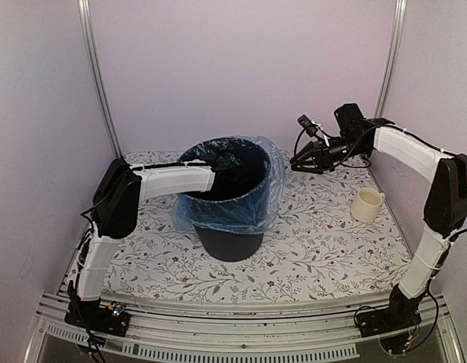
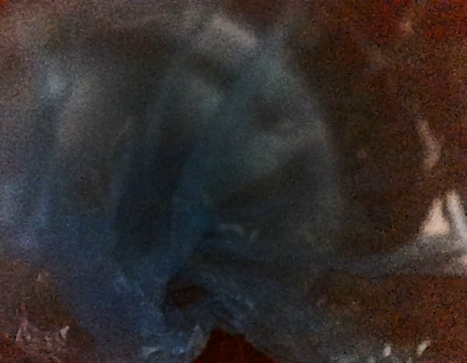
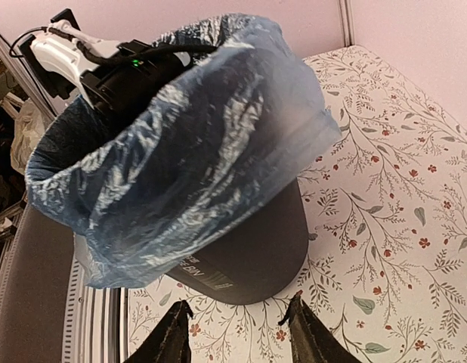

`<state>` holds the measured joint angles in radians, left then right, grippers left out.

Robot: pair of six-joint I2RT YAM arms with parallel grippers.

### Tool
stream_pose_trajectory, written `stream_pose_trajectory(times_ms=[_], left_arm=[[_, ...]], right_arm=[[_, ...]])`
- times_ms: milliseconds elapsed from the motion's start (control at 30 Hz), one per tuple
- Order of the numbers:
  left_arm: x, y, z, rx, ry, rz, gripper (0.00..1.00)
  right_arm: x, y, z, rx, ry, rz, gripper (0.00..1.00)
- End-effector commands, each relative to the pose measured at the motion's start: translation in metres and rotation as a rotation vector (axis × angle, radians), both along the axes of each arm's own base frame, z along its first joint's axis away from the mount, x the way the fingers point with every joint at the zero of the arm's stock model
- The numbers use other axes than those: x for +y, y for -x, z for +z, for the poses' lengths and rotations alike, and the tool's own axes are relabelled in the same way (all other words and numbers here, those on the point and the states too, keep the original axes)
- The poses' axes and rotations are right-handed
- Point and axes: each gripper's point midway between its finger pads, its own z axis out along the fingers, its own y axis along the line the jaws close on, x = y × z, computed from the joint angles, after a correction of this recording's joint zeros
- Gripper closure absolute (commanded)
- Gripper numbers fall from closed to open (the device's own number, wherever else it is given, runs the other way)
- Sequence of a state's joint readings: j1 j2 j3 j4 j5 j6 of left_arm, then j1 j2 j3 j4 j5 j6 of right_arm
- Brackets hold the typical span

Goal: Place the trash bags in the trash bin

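Lining looks nearly done: light-blue trash bag point(image 1: 273, 181) sits inside the trash bin point(image 1: 230, 243), its edge folded over the rim; left pincer, pressed together, reaches inside, smoothing presumably left; right pincer point(image 3: 239, 304) hangs spread, empty, nearby.

Thin, crinkly, translucent light-blue plastic of the trash bag point(image 3: 203, 151) catches the light just ahead of the right pincer point(image 3: 239, 308), above the smooth, matt dark plastic of the trash bin point(image 3: 256, 249). Beneath the pincer's matt black fingers point(image 3: 173, 333), the worktop point(image 3: 400, 227) shows a flat, unshiny leaf-and-flower print. Off to the pincer's side, a cream mug point(image 1: 367, 205) looks smooth and faintly glossy.
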<state>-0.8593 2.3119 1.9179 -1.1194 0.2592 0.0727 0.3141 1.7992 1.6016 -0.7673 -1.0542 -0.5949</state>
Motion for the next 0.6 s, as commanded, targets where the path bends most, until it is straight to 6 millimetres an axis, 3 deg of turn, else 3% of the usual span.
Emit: stream_pose_trajectory(times_ms=[0, 133, 200, 333, 433, 567], left_arm=[[-0.011, 0.005, -0.017, 0.04, 0.016, -0.03, 1.0], [-0.017, 0.013, -0.022, 0.068, 0.017, -0.042, 1.0], [-0.016, 0.019, -0.024, 0.075, 0.003, -0.05, 1.0], [-0.015, 0.035, -0.019, 0.065, -0.018, -0.069, 1.0], [-0.014, 0.045, -0.003, 0.046, -0.015, -0.072, 1.0], [-0.015, 0.057, 0.017, 0.031, 0.004, -0.069, 1.0]], right_arm=[[-0.006, 0.022, 0.036, -0.065, -0.015, 0.025, 0.55], [-0.005, 0.031, 0.069, -0.102, -0.063, 0.041, 0.51], [-0.003, 0.035, 0.08, -0.062, -0.11, 0.053, 0.44], [0.006, 0.037, 0.084, 0.11, -0.208, 0.099, 0.4], [0.009, 0.044, 0.085, 0.22, -0.271, 0.164, 0.39], [0.015, 0.056, 0.094, 0.248, -0.311, 0.232, 0.37]])
